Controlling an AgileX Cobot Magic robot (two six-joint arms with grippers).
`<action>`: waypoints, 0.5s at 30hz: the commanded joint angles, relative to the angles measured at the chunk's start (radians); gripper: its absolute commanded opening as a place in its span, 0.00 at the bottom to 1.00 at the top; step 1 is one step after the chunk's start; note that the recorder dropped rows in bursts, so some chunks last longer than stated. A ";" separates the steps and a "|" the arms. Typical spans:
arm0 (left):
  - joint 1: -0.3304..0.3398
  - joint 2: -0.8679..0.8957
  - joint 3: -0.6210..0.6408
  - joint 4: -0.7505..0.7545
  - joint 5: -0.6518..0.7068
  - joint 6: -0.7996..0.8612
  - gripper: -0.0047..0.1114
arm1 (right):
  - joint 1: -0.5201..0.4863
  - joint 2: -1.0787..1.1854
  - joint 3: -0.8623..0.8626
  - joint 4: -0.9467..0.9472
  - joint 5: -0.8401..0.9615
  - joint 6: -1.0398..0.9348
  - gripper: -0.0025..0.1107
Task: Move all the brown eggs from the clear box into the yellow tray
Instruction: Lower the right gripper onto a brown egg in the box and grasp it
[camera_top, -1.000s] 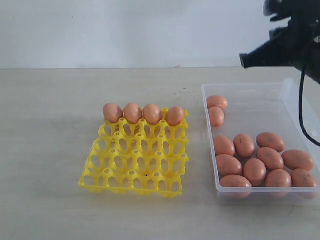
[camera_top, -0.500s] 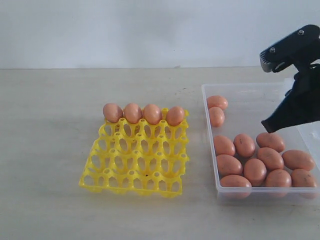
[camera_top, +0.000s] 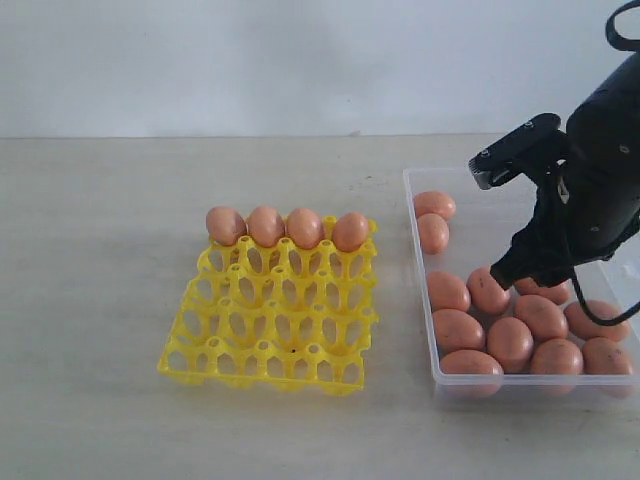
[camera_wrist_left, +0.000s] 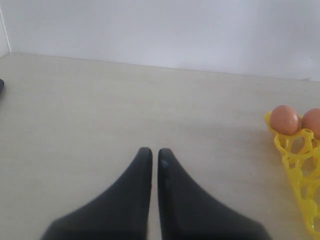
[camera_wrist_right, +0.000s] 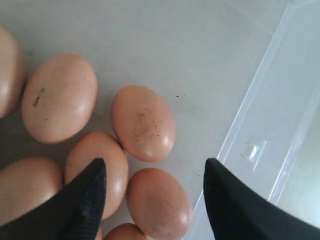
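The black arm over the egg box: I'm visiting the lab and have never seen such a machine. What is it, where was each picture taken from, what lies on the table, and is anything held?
It is a robot with two arms, each ending in a two-fingered gripper. The wide picture comes from a camera off the arms. It shows a table with a yellow tray that has four brown eggs in its back row, and a clear box with more eggs. The other two pictures come from a camera on each wrist, looking along the fingers. The right gripper is open just above the eggs in the box and holds nothing. The left gripper is shut and empty, over bare table, with a corner of the tray in sight.
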 joint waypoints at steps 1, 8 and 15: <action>0.003 -0.003 0.004 -0.001 -0.003 0.004 0.08 | -0.003 0.070 -0.042 0.019 0.019 -0.015 0.48; 0.003 -0.003 0.004 -0.001 -0.006 0.004 0.08 | -0.003 0.139 -0.042 0.011 -0.054 -0.026 0.48; 0.003 -0.003 0.004 -0.001 -0.008 0.004 0.08 | -0.004 0.162 -0.054 -0.071 -0.047 0.015 0.48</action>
